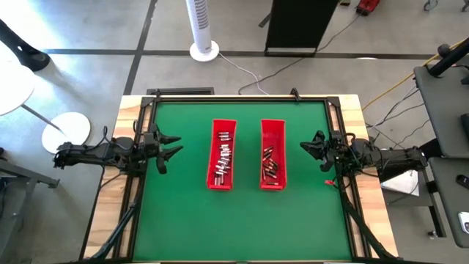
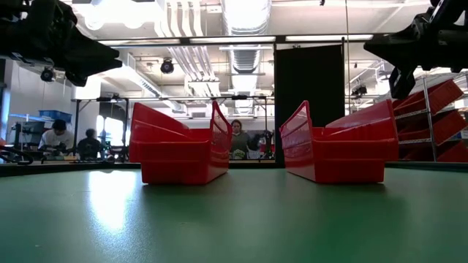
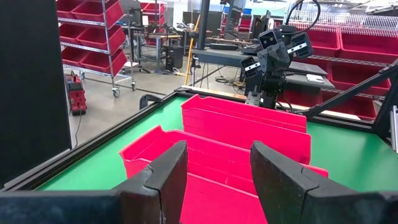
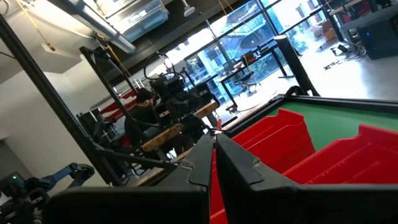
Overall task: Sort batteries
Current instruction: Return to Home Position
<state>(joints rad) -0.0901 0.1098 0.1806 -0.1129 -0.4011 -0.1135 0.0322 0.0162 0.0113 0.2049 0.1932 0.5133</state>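
A left red tray [image 1: 214,150] and a right red tray [image 1: 283,143] are being shown side by side at the middle of the green surface [image 1: 183,213] in the high view. They are running lengthwise from top to bottom of the frame, with a strip of green between them. The silvery batteries [image 1: 223,158] are lying in the left red tray, gathered mostly in its middle and lower part. The dark batteries [image 1: 270,166], some with reddish ends, are lying in the right red tray, mostly toward its lower half.

The left arm [image 1: 110,152] is being held at the middle left of the frame, over the left edge of the surface and well apart from the trays. Its jaws are being held apart: in the left wrist view a wide gap is being seen between the two dark fingers [image 3: 163,183], with red tray showing through it.

The right arm [image 1: 381,156] is being held at the middle right, over the right edge. Its jaws are being held together, the fingers [image 4: 245,165] meeting along a thin seam in the right wrist view, and nothing is being gripped.

In the low view both arms are being seen in the upper corners, higher than the tray rims.
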